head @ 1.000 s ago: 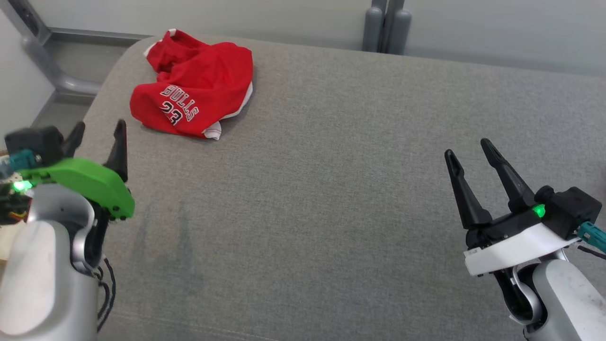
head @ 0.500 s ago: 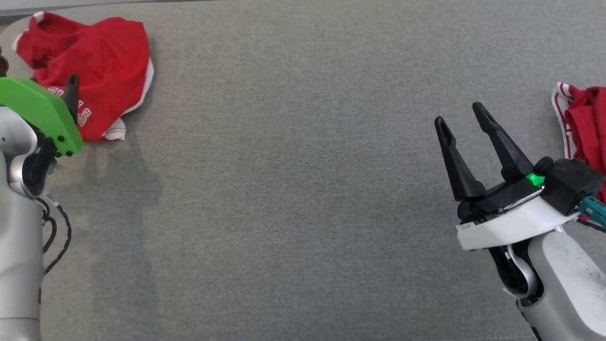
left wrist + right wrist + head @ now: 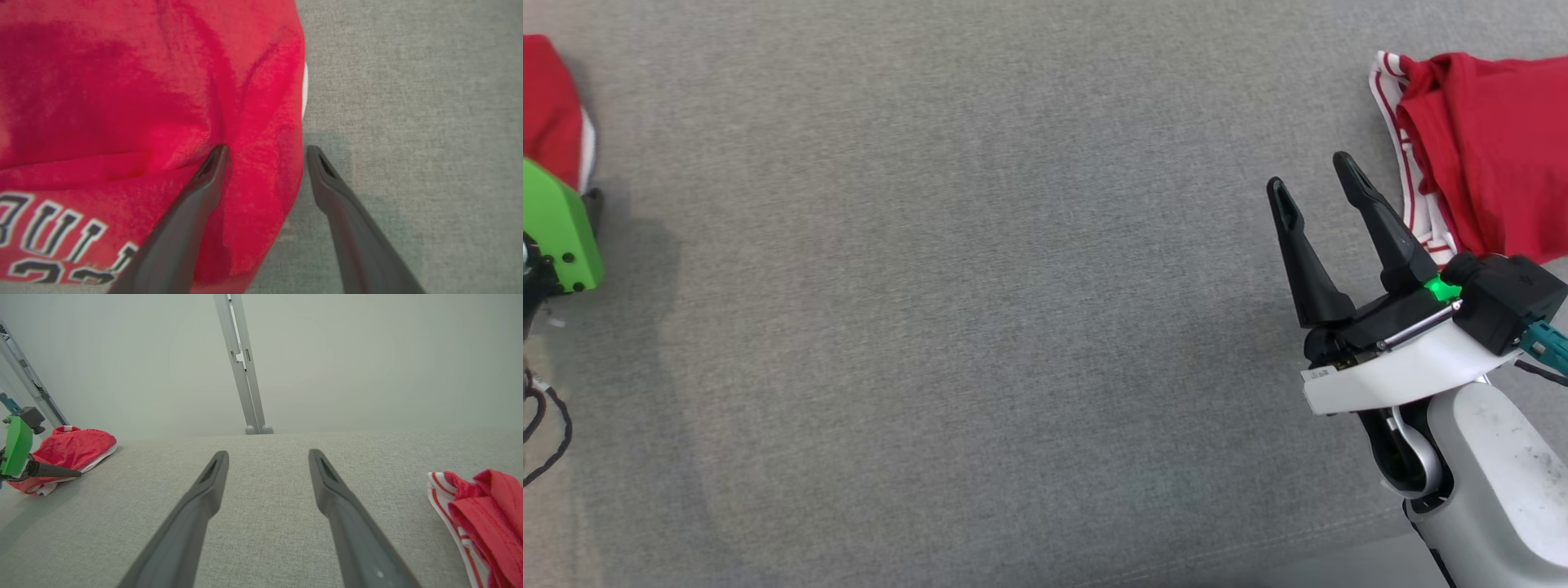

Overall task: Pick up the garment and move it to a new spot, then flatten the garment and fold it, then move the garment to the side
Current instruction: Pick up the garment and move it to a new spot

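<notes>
Left fingers (image 3: 196, 192): two, dark and tapered, spread apart with nothing pinched between them.
Left gripper (image 3: 266, 150): straddles the garment's edge. One finger lies over red cloth with its tip at a crease, the other over bare grey fabric just beside the hem. Whether the tips touch cannot be told.
Green housing (image 3: 556, 229): one, on the left wrist, at the left edge of the head view.
Right fingers (image 3: 1307, 261): two, spread wide and holding nothing.
Right gripper (image 3: 1311, 173): poised over bare bench, near the second garment but apart from it.
Garment (image 3: 122, 102): one red jersey, crumpled, with white trim at its edge. It lies at the bench's far left end, under the left gripper.
Lettering (image 3: 49, 237): black characters outlined in white, "BUL" legible, with cut-off numerals beneath.
Second garment (image 3: 1486, 147): one red piece with red-and-white striped trim, bunched at the bench's right side, well apart from the jersey.
Bench (image 3: 980, 310): one, covered in grey woven fabric, with a broad bare stretch between the two garments.
Metal uprights (image 3: 245, 375): two in the right wrist view, one behind the bench's middle and one slanting at the far left.
Wall (image 3: 367, 355): pale and plain, behind the bench.
</notes>
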Tool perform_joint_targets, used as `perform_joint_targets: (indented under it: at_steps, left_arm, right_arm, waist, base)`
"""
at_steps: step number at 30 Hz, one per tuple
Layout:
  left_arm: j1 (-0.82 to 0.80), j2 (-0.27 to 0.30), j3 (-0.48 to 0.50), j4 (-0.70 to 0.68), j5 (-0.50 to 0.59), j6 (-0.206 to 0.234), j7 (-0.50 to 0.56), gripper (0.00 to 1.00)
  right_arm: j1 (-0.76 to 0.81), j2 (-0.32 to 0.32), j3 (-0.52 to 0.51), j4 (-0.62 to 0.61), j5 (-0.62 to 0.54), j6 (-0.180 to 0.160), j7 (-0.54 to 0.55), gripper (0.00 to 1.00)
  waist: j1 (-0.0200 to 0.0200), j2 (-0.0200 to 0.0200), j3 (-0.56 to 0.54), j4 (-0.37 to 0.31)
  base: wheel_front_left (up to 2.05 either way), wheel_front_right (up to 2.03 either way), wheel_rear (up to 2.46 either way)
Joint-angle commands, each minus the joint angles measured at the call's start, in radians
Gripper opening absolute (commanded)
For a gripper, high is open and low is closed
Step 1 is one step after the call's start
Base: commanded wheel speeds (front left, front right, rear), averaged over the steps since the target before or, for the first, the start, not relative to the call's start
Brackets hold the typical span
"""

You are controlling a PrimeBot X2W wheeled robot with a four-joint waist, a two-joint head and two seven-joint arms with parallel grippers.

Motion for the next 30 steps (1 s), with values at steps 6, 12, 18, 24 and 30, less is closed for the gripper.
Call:
perform_joint_targets:
  at_steps: [6, 12, 18, 24, 30]
  left_arm:
    - [-0.026, 0.013, -0.018, 0.095, 0.009, 0.003, -0.038, 0.4]
    - [-0.04, 0.004, -0.048, 0.131, -0.007, -0.003, -0.101, 0.0]
    - [-0.028, 0.005, -0.149, 0.07, -0.039, -0.004, -0.167, 0.0]
    - [-0.002, 0.024, -0.286, -0.06, -0.095, -0.004, -0.194, 0.0]
    - [0.035, 0.03, -0.392, -0.242, -0.167, -0.004, -0.213, 0.0]
  right_arm:
    - [-0.013, 0.006, 0.001, 0.011, 0.002, 0.0, -0.002, 1.0]
    - [0.001, 0.004, 0.012, 0.027, 0.001, 0.0, -0.002, 1.0]
    - [0.034, 0.016, 0.024, 0.053, 0.007, 0.0, -0.002, 1.0]
    - [0.082, 0.029, 0.006, 0.079, 0.009, 0.0, -0.002, 1.0]
    - [0.127, 0.037, -0.006, 0.098, 0.005, 0.0, -0.002, 1.0]
  waist:
    - [-0.0002, 0.0, 0.021, -0.037]
    - [-0.0002, 0.0, -0.029, -0.019]
    - [-0.0002, 0.0, -0.137, 0.0]
    - [-0.0002, 0.0, -0.248, 0.013]
    - [-0.0002, 0.0, -0.341, 0.018]
  base:
    - [0.0, 0.0, 0.0]
    - [0.0, 0.0, 0.0]
    - [0.0, 0.0, 0.0]
    - [0.0, 0.0, 0.0]
    - [0.0, 0.0, 0.0]
